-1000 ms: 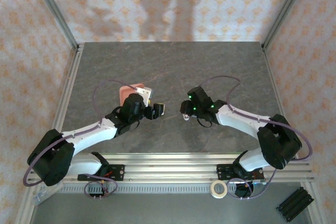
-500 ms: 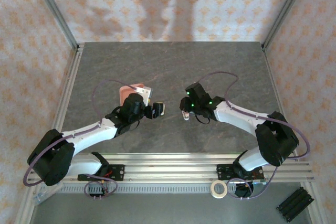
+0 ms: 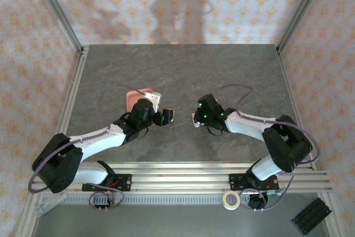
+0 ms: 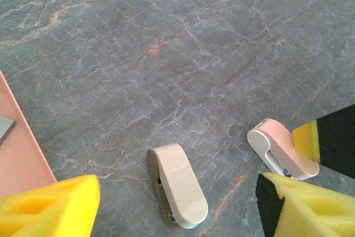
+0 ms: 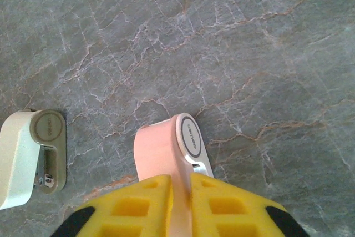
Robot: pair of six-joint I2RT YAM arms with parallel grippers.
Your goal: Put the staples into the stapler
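Observation:
The stapler [image 5: 158,148], pale pink with a white side, lies on the grey marble table [image 3: 183,70], and my right gripper [image 5: 181,178] is nearly shut just above it, not gripping it. From above, this gripper [image 3: 195,119] sits at mid-table. The left wrist view shows the same stapler [image 4: 280,148] at the right. My left gripper [image 4: 177,209] stands open, its yellow pads [image 4: 50,206] wide apart. A grey strip of staples [image 4: 4,129] lies on the salmon-pink tray [image 4: 19,162] at the left edge.
A second, beige mini stapler [image 4: 177,190] lies on the table between my left gripper's fingers, untouched; it also shows at the left of the right wrist view [image 5: 25,156]. The tray [image 3: 138,95] sits behind the left arm. A tape roll [image 3: 231,199] rests below the front rail.
My right gripper has nearly closed above the pink stapler, and its arm has shifted slightly. The left arm and its open gripper have stayed put.

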